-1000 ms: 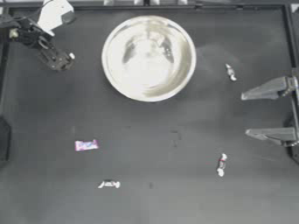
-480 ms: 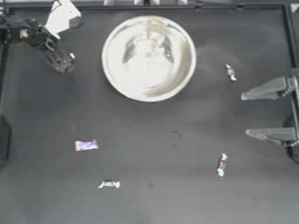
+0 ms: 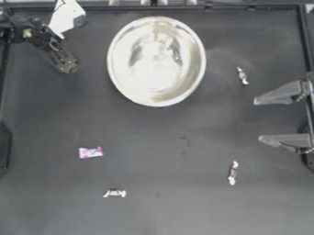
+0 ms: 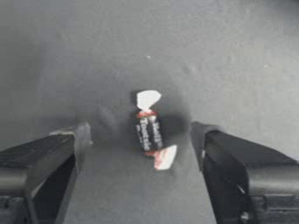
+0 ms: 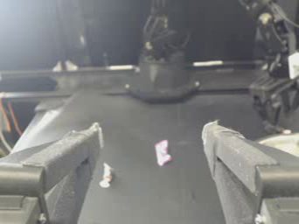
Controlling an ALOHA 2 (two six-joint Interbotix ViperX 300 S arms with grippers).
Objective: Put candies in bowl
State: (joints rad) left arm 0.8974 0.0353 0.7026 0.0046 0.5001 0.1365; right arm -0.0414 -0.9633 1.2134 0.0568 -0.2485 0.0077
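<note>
The shiny metal bowl (image 3: 156, 62) stands at the table's back middle, and its rim (image 5: 284, 142) also shows in the right wrist view. My left gripper (image 3: 64, 63) is at the back left, left of the bowl. It is open (image 4: 139, 131) and straddles a dark, white-ended twist-wrapped candy (image 4: 149, 133) that lies on the table, touching neither jaw. Other candies lie loose: a white one (image 3: 242, 75) right of the bowl, a white one (image 3: 232, 172) front right, a white one (image 3: 114, 193) front left, and a pink one (image 3: 90, 152). My right gripper (image 3: 273, 117) waits open at the right edge.
The right wrist view looks across the table past its own gripper (image 5: 152, 140) to the pink candy (image 5: 161, 152), a white candy (image 5: 106, 175) and the left arm (image 5: 274, 94) far off. The table's raised back edge (image 3: 184, 6) runs close behind the bowl.
My left gripper has shifted slightly right and toward the front at the back left corner. The right arm, the bowl and the loose candies have not moved.
</note>
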